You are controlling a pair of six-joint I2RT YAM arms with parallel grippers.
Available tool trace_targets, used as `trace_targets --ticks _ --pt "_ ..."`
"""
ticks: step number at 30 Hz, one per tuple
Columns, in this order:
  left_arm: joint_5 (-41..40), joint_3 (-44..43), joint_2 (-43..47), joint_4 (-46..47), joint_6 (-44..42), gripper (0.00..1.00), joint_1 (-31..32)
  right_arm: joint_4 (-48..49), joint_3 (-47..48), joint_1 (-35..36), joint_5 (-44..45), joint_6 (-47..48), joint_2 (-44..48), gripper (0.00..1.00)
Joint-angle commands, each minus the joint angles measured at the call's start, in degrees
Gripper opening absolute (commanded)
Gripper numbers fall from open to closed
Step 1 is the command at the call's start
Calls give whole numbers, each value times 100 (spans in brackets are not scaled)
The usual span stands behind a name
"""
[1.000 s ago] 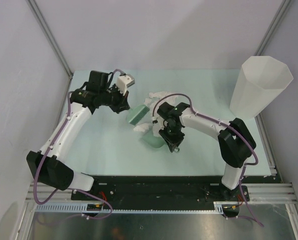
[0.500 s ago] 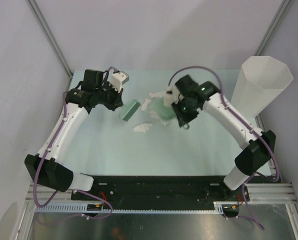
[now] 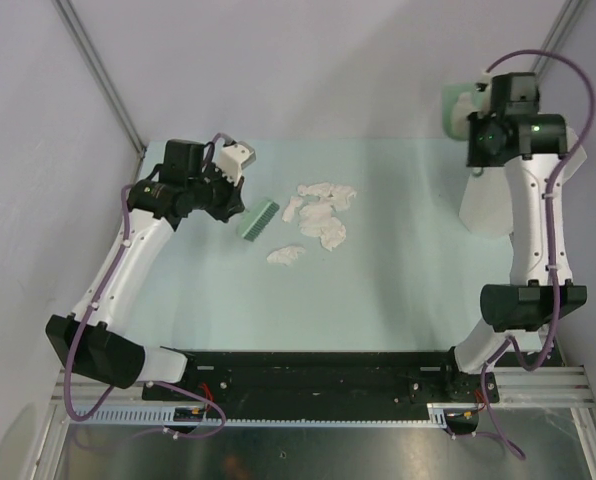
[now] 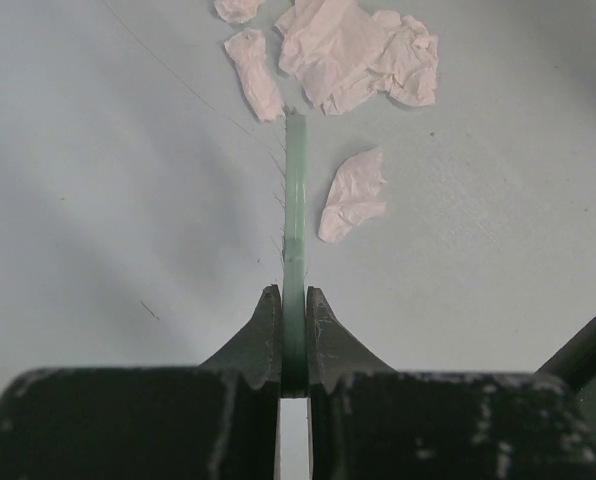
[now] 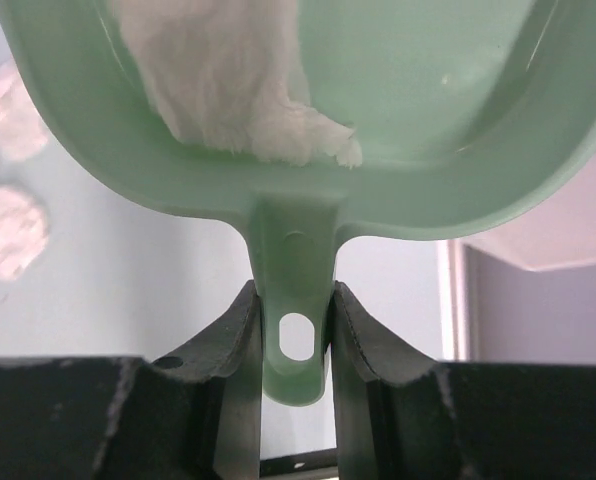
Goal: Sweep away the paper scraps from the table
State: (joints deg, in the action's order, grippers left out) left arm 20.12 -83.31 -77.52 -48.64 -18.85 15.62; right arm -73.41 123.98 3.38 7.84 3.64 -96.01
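Observation:
Several crumpled white paper scraps (image 3: 320,210) lie in a loose cluster on the mint-green table (image 3: 398,260), also seen in the left wrist view (image 4: 353,50). My left gripper (image 4: 294,310) is shut on the thin green brush (image 4: 295,200), whose head (image 3: 257,219) hovers left of the scraps. My right gripper (image 5: 296,325) is shut on the handle of the green dustpan (image 5: 398,130), raised high at the far right (image 3: 460,108) beside the white bin (image 3: 490,205). A white paper scrap (image 5: 228,90) lies in the pan.
Grey walls stand close on the left, back and right. The tall white bin is at the back right, mostly hidden behind my right arm. A black rail (image 3: 318,365) runs along the near edge.
My right arm has lifted the dustpan from the scraps at mid-table up and right to the bin. My left gripper with the brush has drawn slightly back to the left.

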Motion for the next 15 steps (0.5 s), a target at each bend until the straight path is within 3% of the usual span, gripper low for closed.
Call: trace_targets --ticks 1,8,11,15 --pt "159 43 184 74 136 0 -24 317 451 -626 1008 224 -59 0" --pt "335 -1 0 74 136 0 -24 1327 -163 -1225 2631 1049 82 0" --pt "414 -1 0 74 136 0 -24 2468 -821 -1225 3416 2085 336 0" --pt "344 69 87 66 127 0 -24 4408 -2007 -1225 3251 4087 1038 0"
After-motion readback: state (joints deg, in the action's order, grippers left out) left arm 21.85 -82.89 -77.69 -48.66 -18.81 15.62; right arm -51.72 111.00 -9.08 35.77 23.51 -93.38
